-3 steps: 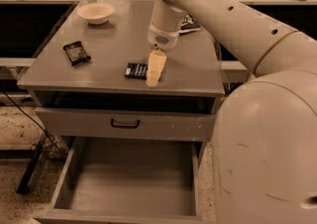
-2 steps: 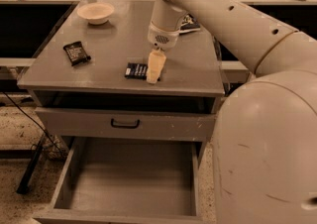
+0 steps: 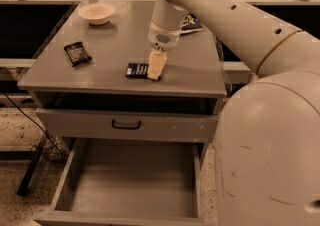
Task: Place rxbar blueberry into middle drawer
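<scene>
desk: where is the small, flat, dark navy rxbar blueberry bar?

photographer: the rxbar blueberry (image 3: 136,70) lies flat on the grey cabinet top (image 3: 115,40). it is near the front edge and roughly midway along it, with its rows of white text facing up.

desk: and the robot?

photographer: the cream two-finger gripper (image 3: 154,73) points straight down from the pale jointed arm (image 3: 225,20). it meets the right end of the bar and covers that end. whether it has taken hold of the wrapper or only rests against it cannot be told from this view.

desk: the drawer?

photographer: the wide grey middle drawer box (image 3: 130,185) is pulled out low at the front of the cabinet, with its flat floor and low side walls in plain view. it sits well below the bar. between the two runs a grey drawer front with a black handle (image 3: 126,125).

desk: what else is on top?

photographer: a black wrapper bar with white print (image 3: 77,53) lies toward the left edge, well apart from the navy bar. a shallow white bowl (image 3: 96,12) sits at the back left. a wrinkly blue snack bag (image 3: 191,22) shows partly behind the arm at the back right. the robot's rounded pale body (image 3: 270,160) fills the right foreground.
</scene>
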Controlling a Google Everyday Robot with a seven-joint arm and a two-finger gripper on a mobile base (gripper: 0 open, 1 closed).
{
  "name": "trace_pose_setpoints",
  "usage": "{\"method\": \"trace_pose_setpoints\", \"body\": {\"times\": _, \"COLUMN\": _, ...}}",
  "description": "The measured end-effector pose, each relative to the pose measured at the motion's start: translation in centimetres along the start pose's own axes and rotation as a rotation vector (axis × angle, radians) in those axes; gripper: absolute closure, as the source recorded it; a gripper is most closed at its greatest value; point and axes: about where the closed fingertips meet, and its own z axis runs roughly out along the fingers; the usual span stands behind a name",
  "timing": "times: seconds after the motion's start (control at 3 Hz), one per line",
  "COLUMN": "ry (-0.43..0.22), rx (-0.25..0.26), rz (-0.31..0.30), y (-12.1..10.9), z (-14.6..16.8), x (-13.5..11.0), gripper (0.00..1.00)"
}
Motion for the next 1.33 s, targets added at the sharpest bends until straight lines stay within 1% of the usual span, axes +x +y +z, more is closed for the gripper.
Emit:
{"method": "trace_pose_setpoints", "body": {"times": 0.33, "ry": 0.000, "rx": 0.000, "rz": 0.000, "y": 0.0, "z": -0.1, "x": 0.0, "gripper": 1.00}}
{"method": "trace_pose_setpoints", "body": {"times": 0.67, "ry": 0.001, "rx": 0.005, "rz": -0.016, "y": 0.2, "z": -1.1, "x": -0.3, "gripper": 1.00}}
{"method": "trace_pose_setpoints", "body": {"times": 1.0, "ry": -0.004, "rx": 0.039, "rz": -0.071, "y": 1.1, "z": -3.5, "x": -1.0, "gripper": 1.00}}
{"method": "trace_pose_setpoints", "body": {"times": 1.33, "ry": -0.027, "rx": 0.123, "rz": -0.087, "y": 2.3, "z": -7.8, "x": 0.3, "gripper": 1.00}}
